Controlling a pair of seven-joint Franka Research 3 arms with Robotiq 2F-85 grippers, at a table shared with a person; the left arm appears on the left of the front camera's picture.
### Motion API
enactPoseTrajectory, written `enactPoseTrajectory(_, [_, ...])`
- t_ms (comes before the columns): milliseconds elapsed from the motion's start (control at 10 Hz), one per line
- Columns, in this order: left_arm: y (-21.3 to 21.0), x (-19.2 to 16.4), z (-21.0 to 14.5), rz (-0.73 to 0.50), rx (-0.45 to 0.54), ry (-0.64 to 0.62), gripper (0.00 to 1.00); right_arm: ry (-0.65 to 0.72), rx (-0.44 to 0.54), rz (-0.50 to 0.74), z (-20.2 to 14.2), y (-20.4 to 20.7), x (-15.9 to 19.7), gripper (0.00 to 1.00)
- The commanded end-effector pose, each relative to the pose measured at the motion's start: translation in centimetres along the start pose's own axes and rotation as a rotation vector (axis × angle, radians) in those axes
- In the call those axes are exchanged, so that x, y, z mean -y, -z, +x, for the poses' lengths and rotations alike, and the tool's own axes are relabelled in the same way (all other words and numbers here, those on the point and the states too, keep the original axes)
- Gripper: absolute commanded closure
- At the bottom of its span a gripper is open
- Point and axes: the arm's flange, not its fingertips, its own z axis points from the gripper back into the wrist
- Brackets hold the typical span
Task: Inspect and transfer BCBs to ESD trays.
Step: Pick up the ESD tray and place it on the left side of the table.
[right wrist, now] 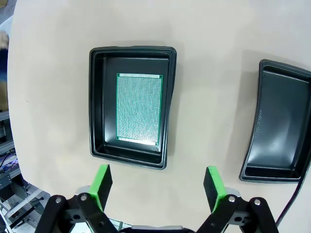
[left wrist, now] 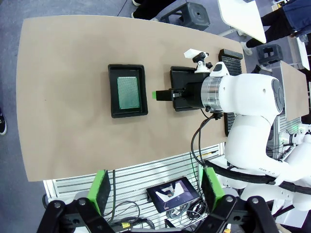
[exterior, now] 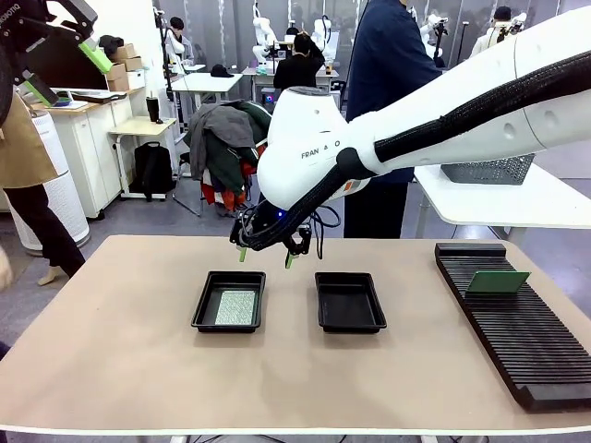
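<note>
Right pincer, front view: jaws released and gripping nothing, it hangs above the tabletop near two black trays lying side by side and apart. The first ESD tray holds one BCB lying flat on its floor. The second ESD tray, to picture right, shows a bare black floor. At the far right a ribbed black rack carries a second BCB standing on edge in a slot near its far end. The left pincer is raised at the upper left, jaws spread. Left wrist view, from high above: the left pincer stands released. Below it, the first ESD tray contains the BCB, set parallel to the walls. The right pincer partly covers the second ESD tray. Right wrist view: the right pincer is spread wide. The BCB lies flat in the first ESD tray, clear of the rim on every side. The second ESD tray shows only its glossy floor.
</note>
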Motion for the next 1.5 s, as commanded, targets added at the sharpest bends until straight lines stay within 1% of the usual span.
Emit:
enactPoseTrajectory(0, [0.1, -0.1, 0.0, -0.007, -0.002, -0.004, 0.00, 0.001, 0.000, -0.001, 0.0, 0.1, 0.0, 0.00])
enactPoseTrajectory(300, [0.0, 0.0, 0.0, 0.000, 0.000, 0.000, 0.00, 0.000, 0.000, 0.000, 0.0, 0.0, 0.0, 0.00])
enactPoseTrajectory(500, [3.3, -0.7, 0.5, 0.040, -0.010, -0.018, 0.00, 0.015, -0.008, 0.059, -0.6, -1.2, 1.9, 0.00])
enactPoseTrajectory(600, [4.4, -1.3, 1.1, 0.053, -0.034, -0.012, 0.00, 0.024, -0.007, 0.098, -1.0, -1.5, 2.1, 0.00])
enactPoseTrajectory(700, [6.2, -1.5, 1.1, 0.067, -0.043, -0.030, 0.00, 0.016, -0.013, 0.110, -1.0, -2.0, 2.7, 0.00])
enactPoseTrajectory(800, [7.4, -1.4, 2.2, 0.086, -0.044, -0.049, 0.00, 0.024, -0.016, 0.141, -1.1, -2.4, 3.3, 0.00])
enactPoseTrajectory(900, [9.0, -1.6, 2.6, 0.090, -0.060, -0.057, 0.00, 0.031, -0.016, 0.173, -1.2, -2.7, 3.8, 0.00])
enactPoseTrajectory(1400, [19.1, -2.6, 3.2, 0.174, -0.119, -0.111, 0.00, 0.045, -0.026, 0.312, -1.3, -4.6, 7.5, 0.00])
